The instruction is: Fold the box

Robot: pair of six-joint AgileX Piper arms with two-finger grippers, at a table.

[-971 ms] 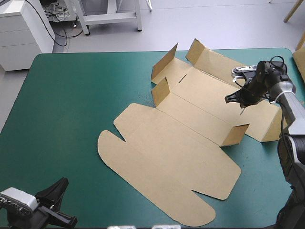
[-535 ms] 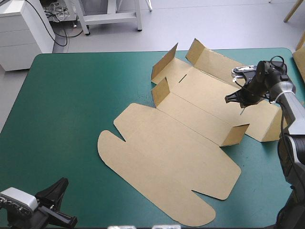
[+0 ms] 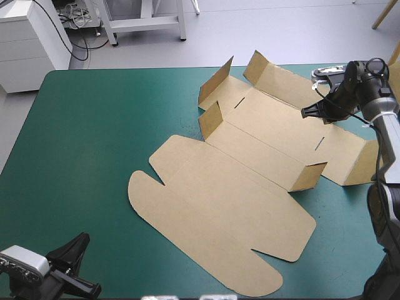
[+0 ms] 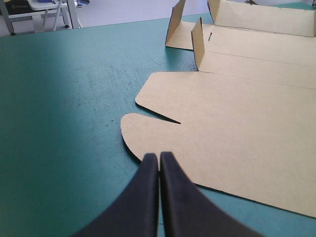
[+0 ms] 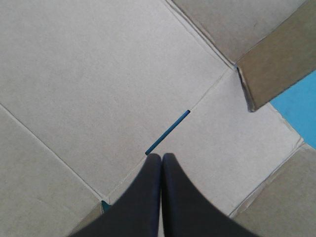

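Where the teal-green table (image 3: 94, 137) runs from its middle toward its right edge lies item one: the box (image 3: 250, 187), a cut sheet of brown board, mostly flat and not formed into a tray.
- lid panel (image 3: 219, 231): flat, nearest the robot, with a rounded flap (image 4: 143, 131) just ahead of the left gripper.
- base panel (image 3: 269, 125): flat, beyond the lid panel, bare board.
- near left flap (image 3: 211, 120): short, upright.
- far left flap (image 3: 215, 82): short, upright, just beyond the first.
- far wall (image 3: 275, 74): long, tilted up along the sheet's far side.
- near right flap (image 3: 309, 177): short, standing.
- end flap (image 3: 361, 164): standing, close to the table's right edge.
- right slot (image 3: 320, 143) and left slot (image 3: 239, 104): narrow cuts in the board, showing the teal-green cover through them.

Item two: left gripper (image 4: 159, 155), at the table's near-left corner. Its black fingers are pressed together into one point and hold nothing. It is apart from the box.

Item three: right gripper (image 5: 161, 156), over the right part of the box. Its fingers are closed tip to tip and hold nothing, the tip just short of the right slot. It is clear of the board.
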